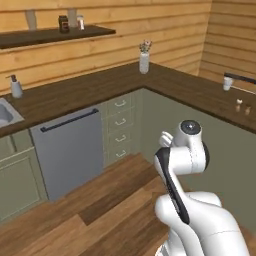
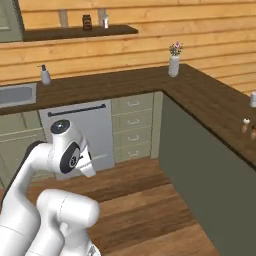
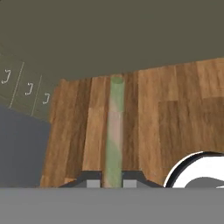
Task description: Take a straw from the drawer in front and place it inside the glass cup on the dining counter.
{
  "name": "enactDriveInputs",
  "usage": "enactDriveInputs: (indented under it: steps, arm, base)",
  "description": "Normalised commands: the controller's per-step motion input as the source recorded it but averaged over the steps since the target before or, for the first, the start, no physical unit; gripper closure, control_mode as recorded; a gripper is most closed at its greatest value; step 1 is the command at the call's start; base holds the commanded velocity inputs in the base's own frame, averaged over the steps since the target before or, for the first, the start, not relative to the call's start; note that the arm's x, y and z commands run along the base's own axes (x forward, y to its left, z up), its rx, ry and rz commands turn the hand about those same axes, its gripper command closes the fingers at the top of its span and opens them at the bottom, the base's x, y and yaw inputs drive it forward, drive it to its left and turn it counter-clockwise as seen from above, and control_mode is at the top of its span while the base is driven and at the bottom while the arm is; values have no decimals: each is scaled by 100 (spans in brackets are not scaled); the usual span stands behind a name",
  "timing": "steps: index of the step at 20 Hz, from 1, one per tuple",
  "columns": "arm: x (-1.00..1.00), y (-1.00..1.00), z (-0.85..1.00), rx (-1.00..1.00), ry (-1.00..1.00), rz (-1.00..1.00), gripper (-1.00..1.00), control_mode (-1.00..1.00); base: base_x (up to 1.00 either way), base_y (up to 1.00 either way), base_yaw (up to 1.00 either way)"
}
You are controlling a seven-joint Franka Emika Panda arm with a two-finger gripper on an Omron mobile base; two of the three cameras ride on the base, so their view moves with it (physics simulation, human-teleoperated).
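In the hand view my gripper (image 3: 112, 179) is shut on the straw (image 3: 115, 127), a thin pale stick that runs straight up from between the finger tips over the wooden floor. From the right base the straw (image 2: 98, 158) sticks out sideways from the folded hand, with the gripper (image 2: 86, 165) low in front of the dishwasher. The glass cup (image 1: 227, 83) stands far off on the dining counter (image 1: 200, 95), to the right. That counter (image 2: 215, 107) and the cup (image 2: 253, 99) also show from the right base. The drawer is in view.
A grey dishwasher (image 1: 70, 147) and a column of narrow green drawers (image 1: 120, 127) face me. A flower vase (image 1: 144, 60) stands in the counter's corner, two small shakers (image 1: 242, 106) near the cup, and a soap bottle (image 1: 16, 87) beside the sink (image 1: 5, 115). Wooden floor lies below.
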Motion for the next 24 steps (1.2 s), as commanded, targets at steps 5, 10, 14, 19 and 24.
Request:
enactDriveInputs:
  steps: [5,10,14,19,24]
  arm:
    - [0,0,0,0,0,0,100,100]
    - [0,0,0,0,0,0,100,100]
    - [0,0,0,0,0,0,100,100]
    - [0,0,0,0,0,0,100,100]
    - [0,0,0,0,0,0,100,100]
  base:
    - [-59,-87,-38]
    - [-57,-86,-35]
    - [-57,-87,-33]
    - [-34,-87,-31]
    - [0,-92,-28]
